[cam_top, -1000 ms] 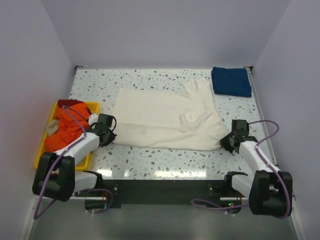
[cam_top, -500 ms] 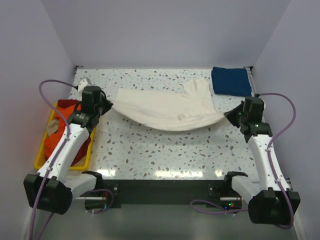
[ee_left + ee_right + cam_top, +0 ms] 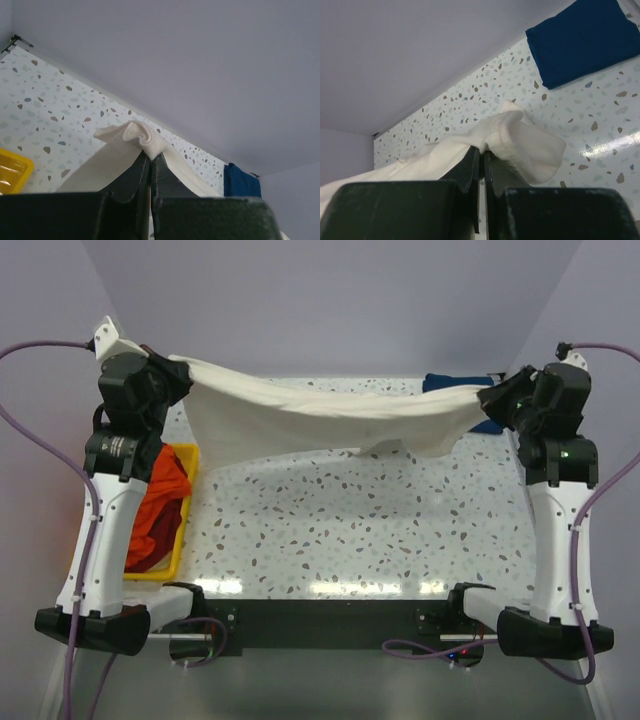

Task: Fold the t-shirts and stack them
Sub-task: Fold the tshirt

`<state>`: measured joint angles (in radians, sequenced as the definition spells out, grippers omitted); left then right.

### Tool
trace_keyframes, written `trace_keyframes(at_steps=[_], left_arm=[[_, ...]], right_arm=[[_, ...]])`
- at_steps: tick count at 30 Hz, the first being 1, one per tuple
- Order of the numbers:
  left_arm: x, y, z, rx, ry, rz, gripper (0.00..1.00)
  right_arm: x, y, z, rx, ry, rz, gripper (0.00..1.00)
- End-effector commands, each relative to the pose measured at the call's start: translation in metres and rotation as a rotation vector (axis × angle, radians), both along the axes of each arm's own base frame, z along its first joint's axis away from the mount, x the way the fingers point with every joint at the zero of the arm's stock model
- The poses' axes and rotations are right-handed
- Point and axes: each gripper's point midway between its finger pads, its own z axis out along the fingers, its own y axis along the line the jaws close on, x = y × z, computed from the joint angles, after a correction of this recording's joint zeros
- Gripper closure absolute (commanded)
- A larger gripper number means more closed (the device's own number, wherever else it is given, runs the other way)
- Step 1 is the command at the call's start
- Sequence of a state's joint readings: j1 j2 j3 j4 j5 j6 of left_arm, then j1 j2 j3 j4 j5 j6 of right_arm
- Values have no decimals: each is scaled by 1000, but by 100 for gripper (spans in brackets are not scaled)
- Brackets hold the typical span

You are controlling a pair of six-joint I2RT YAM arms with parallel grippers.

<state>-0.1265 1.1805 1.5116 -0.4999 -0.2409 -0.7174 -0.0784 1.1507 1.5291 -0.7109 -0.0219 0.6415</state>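
A: Cream shirt [image 3: 320, 420] hangs in the air, slung like a hammock between the two arms, its lower edge sagging above the surface [image 3: 350, 540].

B: And the grips?

A: The left end effector [image 3: 150, 156] is pinched tight on a bunched corner. The right end effector [image 3: 482, 150] is clamped on the opposite corner, with cloth spilling over its tips.

B: So this looks like spreading it out before a fold. How to do it well?

A: Hold both ends level and equally taut, I'd say. Let the hanging edge touch down first, then draw toward the near side so it lies flat. A flap droops right of the middle, likely a sleeve, and it could tuck under.

B: Where should it land?

A: Mid-surface, short of the folded blue shirt [image 3: 580, 37] in the far right corner. It should also stay off the tray [image 3: 183, 530] on the left, which holds the orange shirt [image 3: 165, 485].

B: Any risk?

A: Small pinches on bunched corners may slip if the arms pull apart too hard.
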Motion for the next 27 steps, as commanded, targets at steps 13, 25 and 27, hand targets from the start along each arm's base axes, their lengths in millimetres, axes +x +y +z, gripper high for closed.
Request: trace_keyframes(at_steps=[13, 25, 27], left_arm=[[34, 0, 67, 8, -146, -31, 100], [168, -2, 102, -51, -252, -150, 100], [177, 10, 99, -74, -254, -149, 100]], right_arm=[[39, 2, 86, -25, -203, 66, 100], [179, 12, 138, 88, -431, 164, 100], [174, 14, 164, 87, -490, 177, 100]])
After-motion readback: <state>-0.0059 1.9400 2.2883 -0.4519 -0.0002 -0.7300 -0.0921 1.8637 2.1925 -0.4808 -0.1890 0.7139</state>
